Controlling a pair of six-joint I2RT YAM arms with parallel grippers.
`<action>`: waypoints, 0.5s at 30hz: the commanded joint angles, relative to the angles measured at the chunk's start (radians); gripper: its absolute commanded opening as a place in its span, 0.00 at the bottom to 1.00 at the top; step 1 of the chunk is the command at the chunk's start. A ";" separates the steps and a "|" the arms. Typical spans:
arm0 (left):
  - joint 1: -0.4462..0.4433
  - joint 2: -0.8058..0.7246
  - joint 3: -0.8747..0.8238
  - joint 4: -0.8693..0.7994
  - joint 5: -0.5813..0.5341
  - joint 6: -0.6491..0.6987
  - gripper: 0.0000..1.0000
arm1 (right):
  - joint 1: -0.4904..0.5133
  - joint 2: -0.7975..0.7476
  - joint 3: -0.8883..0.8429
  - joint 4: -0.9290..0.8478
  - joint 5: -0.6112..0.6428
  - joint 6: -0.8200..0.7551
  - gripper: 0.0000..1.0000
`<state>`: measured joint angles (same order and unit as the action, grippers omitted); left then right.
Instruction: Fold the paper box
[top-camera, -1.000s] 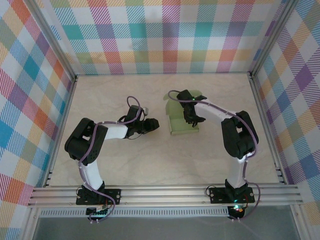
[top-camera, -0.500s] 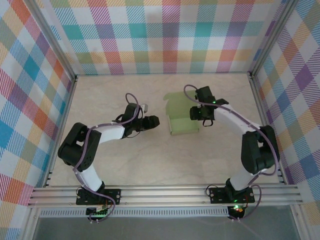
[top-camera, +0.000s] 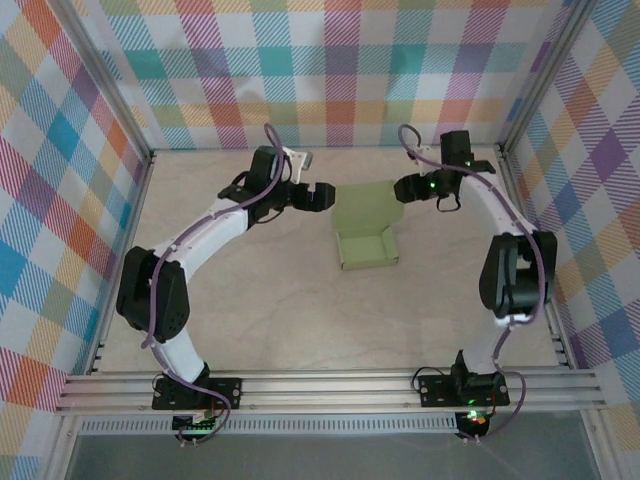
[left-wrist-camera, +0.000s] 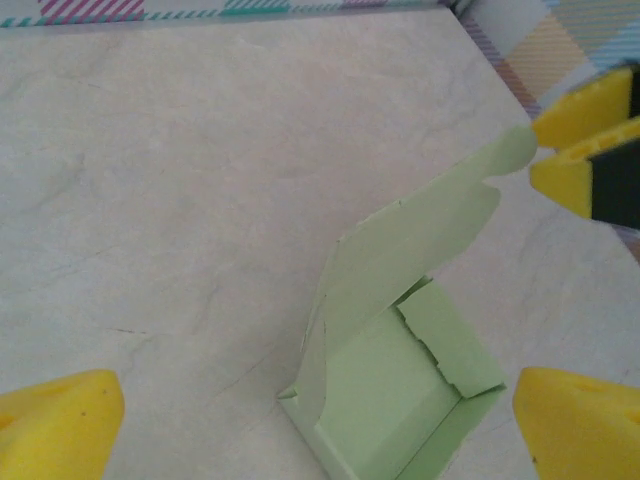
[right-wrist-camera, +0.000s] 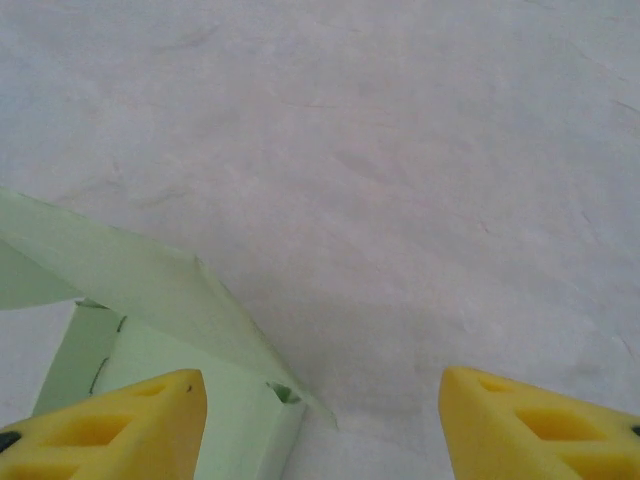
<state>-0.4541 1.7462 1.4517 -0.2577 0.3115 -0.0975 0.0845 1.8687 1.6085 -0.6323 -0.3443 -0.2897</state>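
Sitting near the middle of the table (top-camera: 250, 300), the paper box (top-camera: 367, 243) looks light and bendy, so its standing lid flap (top-camera: 368, 205) seems the place to pinch softly, and the left gripper (top-camera: 318, 197) and right gripper (top-camera: 405, 187) are both spread, holding nothing.

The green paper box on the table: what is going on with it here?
Two robot arms are folding a pale green paper box that lies in the middle of the table. Its tray is formed, but the lid flap stands up, not closed. The left gripper hovers beside the flap with jaws wide open; the right gripper is at the flap's other side, jaws also apart. Neither holds the box.
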 joint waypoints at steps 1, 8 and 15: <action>0.014 0.053 0.073 -0.209 0.014 0.149 1.00 | -0.013 0.121 0.182 -0.215 -0.197 -0.242 0.60; 0.014 0.053 0.089 -0.229 0.023 0.150 0.99 | -0.011 0.297 0.440 -0.487 -0.278 -0.406 0.50; 0.014 0.068 0.090 -0.221 0.041 0.147 0.94 | -0.006 0.350 0.537 -0.624 -0.283 -0.462 0.21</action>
<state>-0.4534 1.8023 1.5120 -0.4595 0.3260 0.0330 0.0780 2.2116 2.1094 -1.1416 -0.5804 -0.6746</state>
